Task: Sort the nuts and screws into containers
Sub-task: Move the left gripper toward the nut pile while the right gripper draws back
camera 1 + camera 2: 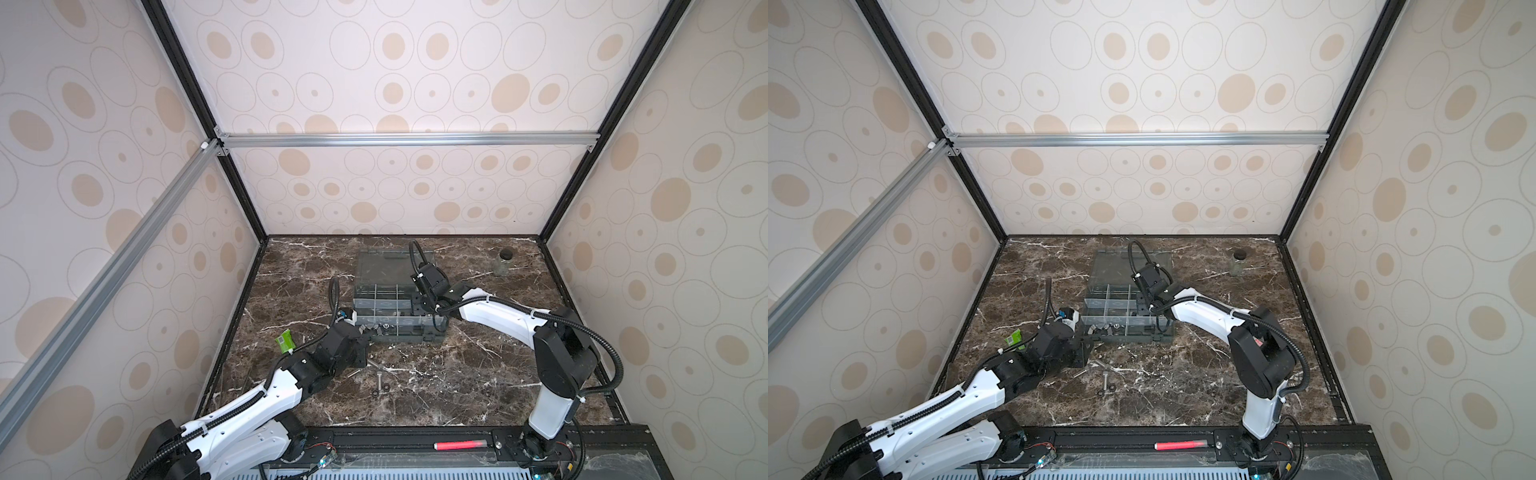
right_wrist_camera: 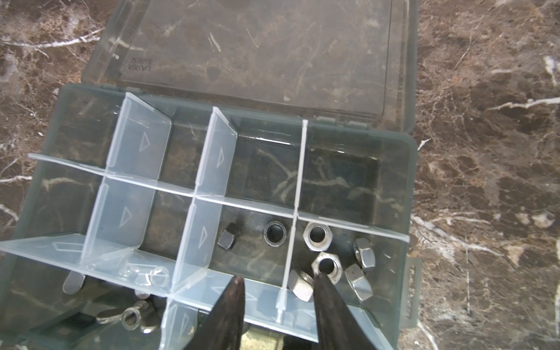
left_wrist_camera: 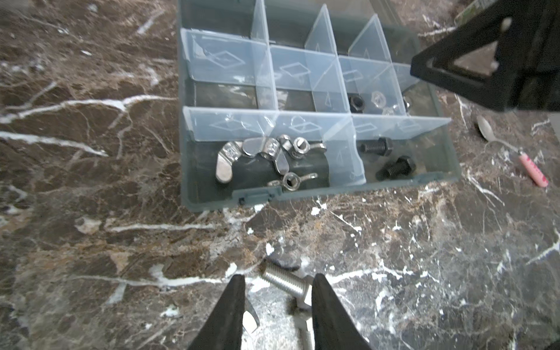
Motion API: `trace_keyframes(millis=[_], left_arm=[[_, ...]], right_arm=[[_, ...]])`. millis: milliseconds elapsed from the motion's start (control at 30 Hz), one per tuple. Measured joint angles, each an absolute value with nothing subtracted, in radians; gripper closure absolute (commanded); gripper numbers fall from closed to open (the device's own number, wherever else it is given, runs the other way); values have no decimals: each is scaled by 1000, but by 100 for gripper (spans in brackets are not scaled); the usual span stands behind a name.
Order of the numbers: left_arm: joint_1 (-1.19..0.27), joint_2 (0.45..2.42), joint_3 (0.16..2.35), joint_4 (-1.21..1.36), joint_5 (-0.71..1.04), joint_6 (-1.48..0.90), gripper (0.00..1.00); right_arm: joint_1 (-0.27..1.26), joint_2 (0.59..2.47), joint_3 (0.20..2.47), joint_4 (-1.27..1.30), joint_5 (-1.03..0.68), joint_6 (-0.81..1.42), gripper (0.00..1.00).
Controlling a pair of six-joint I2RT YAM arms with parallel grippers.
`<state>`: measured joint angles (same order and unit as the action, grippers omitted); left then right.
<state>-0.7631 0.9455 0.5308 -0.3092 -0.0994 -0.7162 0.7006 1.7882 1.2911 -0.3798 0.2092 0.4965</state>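
Left end effector [image 3: 278,289] is seen low at the desk [image 3: 91,242]. Its jaws are narrow but not shut, w/ a silver screw [image 3: 283,283] lying askew btwn them: head against one finger, a gap showing at the other. Nothing is clamped, as far as can be told.

Risk no. 1: an off-centre squeeze on a slanted screw, so it could be pivoted or squirted out across the slick marble. More loose metal is lying right by the tips, so a 2nd piece could be pinched or knocked along.

The compartments [image 3: 303,194] are set ahead of the tips. Wing nuts [image 3: 257,154] lie in the nearest one and black bolts [image 3: 394,166] in the next, so a wrong-cell drop is possible if the carry is cut short.

Right end effector [image 2: 278,281] is held over the box, jaws part open, nothing seen in them. A divider [image 2: 291,242] sits under the gap and hex nuts [image 2: 326,265] lie just at one tip. If it is lowered, sorted nuts could be nudged or the divider clipped. Both arms are crowded at one box, so a clash can't be ruled out.
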Motion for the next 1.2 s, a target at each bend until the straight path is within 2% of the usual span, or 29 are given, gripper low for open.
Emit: trace_keyframes(millis=[800, 1200], left_arm=[[-1081, 1020, 530, -434, -72, -880, 61], [-1128, 1112, 528, -438, -74, -902, 60]], right_arm=[[672, 1732, 1211, -350, 197, 515, 59], [667, 1731, 1206, -351, 194, 515, 59]])
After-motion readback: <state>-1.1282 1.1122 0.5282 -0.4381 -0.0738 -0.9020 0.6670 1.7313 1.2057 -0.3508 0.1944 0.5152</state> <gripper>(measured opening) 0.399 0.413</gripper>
